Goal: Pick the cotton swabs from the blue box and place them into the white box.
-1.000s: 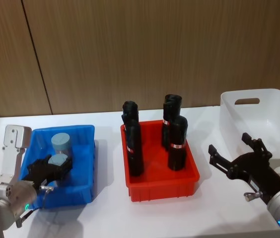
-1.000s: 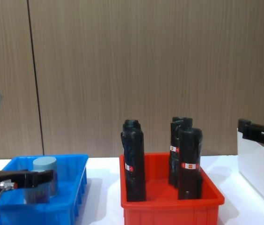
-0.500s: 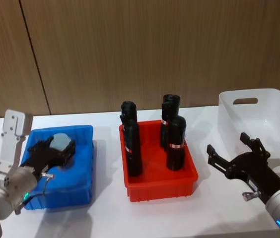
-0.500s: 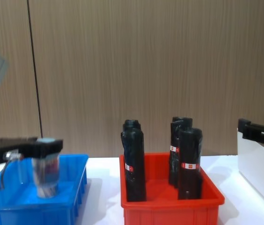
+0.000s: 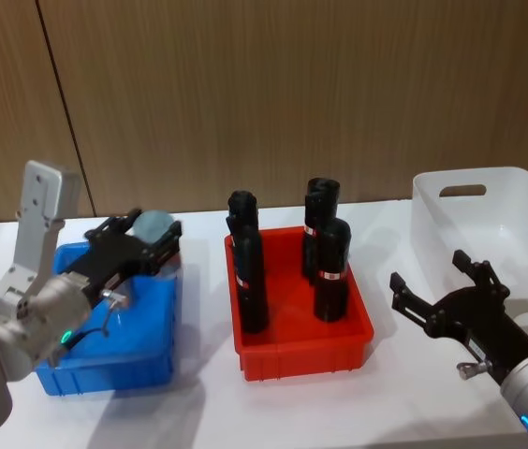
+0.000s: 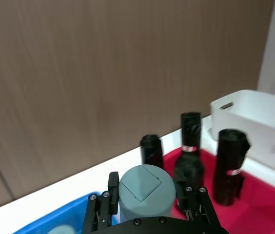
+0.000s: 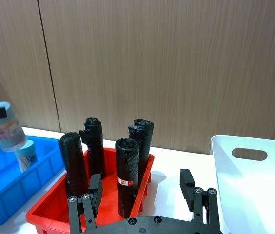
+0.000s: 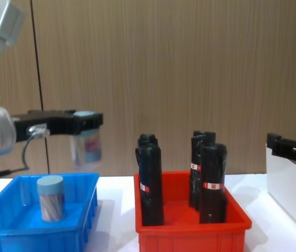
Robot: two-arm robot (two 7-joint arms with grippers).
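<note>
A brown wood-panel wall backs a white worktop carrying three bins: the blue box (image 5: pixel 105 369) toward the left edge, a red bin (image 5: pixel 301 355) at the middle, and the white box (image 5: pixel 432 220) at the right edge. There are two jars of cotton swabs and four black cylinders (image 5: pixel 334 267), the cylinders upright in the red bin.

The left gripper (image 5: pixel 154 236) is closed around one jar (image 8: pixel 86 143). Half a second ago that jar hung just over the blue box floor. Now it is higher and nearer the red bin, above the box's right rear corner and clear of the rim, though its base sits lower than the cylinder tops. The second jar (image 8: pixel 50 197) stands in the blue box.

The right gripper (image 5: pixel 432 271) has not moved. It is spread wide and empty over the bare strip between the red bin and the white box.
</note>
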